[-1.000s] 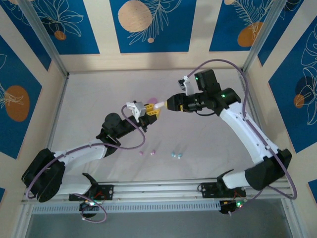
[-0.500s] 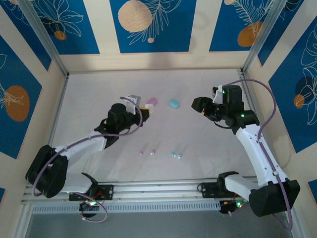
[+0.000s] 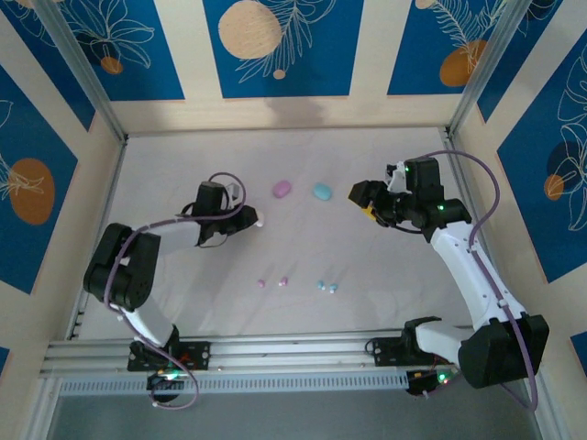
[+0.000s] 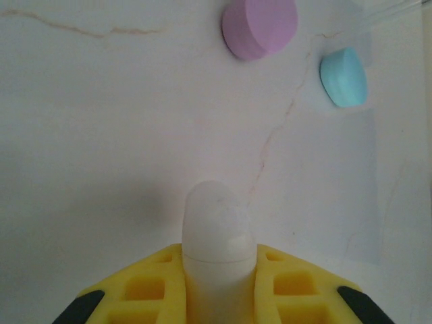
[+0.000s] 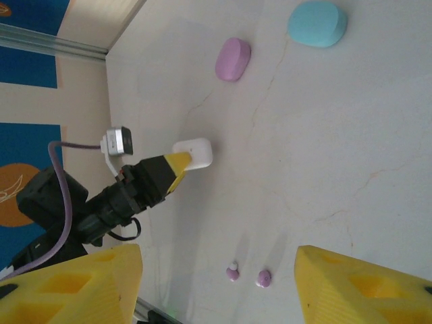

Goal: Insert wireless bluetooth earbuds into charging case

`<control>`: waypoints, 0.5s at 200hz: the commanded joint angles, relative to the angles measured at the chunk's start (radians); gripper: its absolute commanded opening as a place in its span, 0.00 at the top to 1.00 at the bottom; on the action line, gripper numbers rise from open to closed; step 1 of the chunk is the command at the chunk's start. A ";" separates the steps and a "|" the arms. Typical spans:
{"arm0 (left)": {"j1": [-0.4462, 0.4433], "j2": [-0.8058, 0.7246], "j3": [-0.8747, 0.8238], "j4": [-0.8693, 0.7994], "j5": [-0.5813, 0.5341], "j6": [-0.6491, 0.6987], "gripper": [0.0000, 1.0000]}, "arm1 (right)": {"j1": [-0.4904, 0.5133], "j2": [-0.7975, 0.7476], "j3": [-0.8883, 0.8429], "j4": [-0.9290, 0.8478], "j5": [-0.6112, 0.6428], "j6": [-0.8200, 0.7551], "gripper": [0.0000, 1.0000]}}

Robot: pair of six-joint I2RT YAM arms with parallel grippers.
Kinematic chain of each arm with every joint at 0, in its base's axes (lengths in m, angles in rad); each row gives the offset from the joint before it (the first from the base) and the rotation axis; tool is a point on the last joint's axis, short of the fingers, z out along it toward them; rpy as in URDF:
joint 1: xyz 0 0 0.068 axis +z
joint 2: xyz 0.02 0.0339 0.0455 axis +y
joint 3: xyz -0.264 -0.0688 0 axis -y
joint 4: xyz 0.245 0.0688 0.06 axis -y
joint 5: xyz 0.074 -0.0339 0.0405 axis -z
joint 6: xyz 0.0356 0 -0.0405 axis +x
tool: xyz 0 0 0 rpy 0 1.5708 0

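Fingers (image 4: 115,305) of my left gripper (image 4: 217,260) are pinched tight on a white charging case (image 4: 217,226). Its rounded end pokes out past the yellow pads toward 12 o'clock in the left wrist view. I cannot tell whether the case touches the table (image 3: 183,165) or hangs just above it. Seen from overhead, this gripper sits left of centre and points toward 3 o'clock. A closed pink charging case (image 3: 282,188) lies near it at about 1 o'clock. A closed teal charging case (image 3: 321,191) lies just beyond that at about 2 o'clock, and the two cases are apart from each other. The pink earbuds (image 3: 261,283) lie loose on the table well below the left gripper, at roughly 6 o'clock, the two buds close together. The teal earbuds (image 3: 322,285) lie side by side at about 4 o'clock from the gripper, a little to the right of the pink pair. None of the buds I can see is in a case. My right gripper (image 3: 360,194) hangs at 3 o'clock from the teal case, near it but not touching. In its own wrist view the two yellow fingers stand wide apart with nothing between them.
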 commanded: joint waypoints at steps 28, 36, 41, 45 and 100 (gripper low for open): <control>0.045 0.079 0.155 -0.226 -0.050 0.090 1.00 | 0.038 0.022 -0.020 0.008 -0.023 0.048 0.38; 0.052 0.091 0.174 -0.255 -0.056 0.099 1.00 | 0.046 0.028 -0.019 0.009 -0.020 0.051 0.38; 0.055 0.097 0.184 -0.274 -0.062 0.102 1.00 | 0.048 0.032 -0.017 0.007 -0.018 0.052 0.38; 0.058 0.101 0.188 -0.281 -0.068 0.105 1.00 | 0.053 0.034 -0.015 0.009 -0.018 0.053 0.38; 0.096 0.131 0.203 -0.285 -0.056 0.135 1.00 | 0.095 0.077 0.021 -0.015 -0.005 0.046 0.38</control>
